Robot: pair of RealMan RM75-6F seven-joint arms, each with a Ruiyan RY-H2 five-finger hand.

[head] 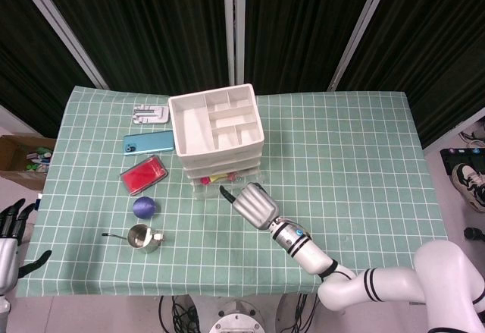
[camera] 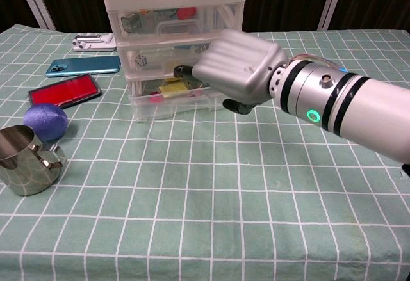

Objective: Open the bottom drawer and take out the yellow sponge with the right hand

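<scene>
The white three-drawer unit [head: 218,132] stands mid-table, its clear bottom drawer [camera: 168,100] pulled partly out toward me. Inside that drawer lies the yellow sponge [camera: 172,88], beside small red and pink items; in the head view the sponge [head: 219,175] is only a yellow sliver. My right hand [camera: 240,70] hovers just in front of and above the open drawer, back of the hand up, one finger stretched toward the drawer and holding nothing. In the head view the right hand [head: 254,202] sits right of the drawer front. My left hand [head: 9,225] hangs off the table's left edge, fingers apart.
Left of the drawers lie a blue phone [camera: 82,66], a red case [camera: 64,89], a purple ball [camera: 46,120] and a steel cup [camera: 25,160]. A white stand [head: 151,113] sits at the back. Green checked cloth covers the table [head: 348,158].
</scene>
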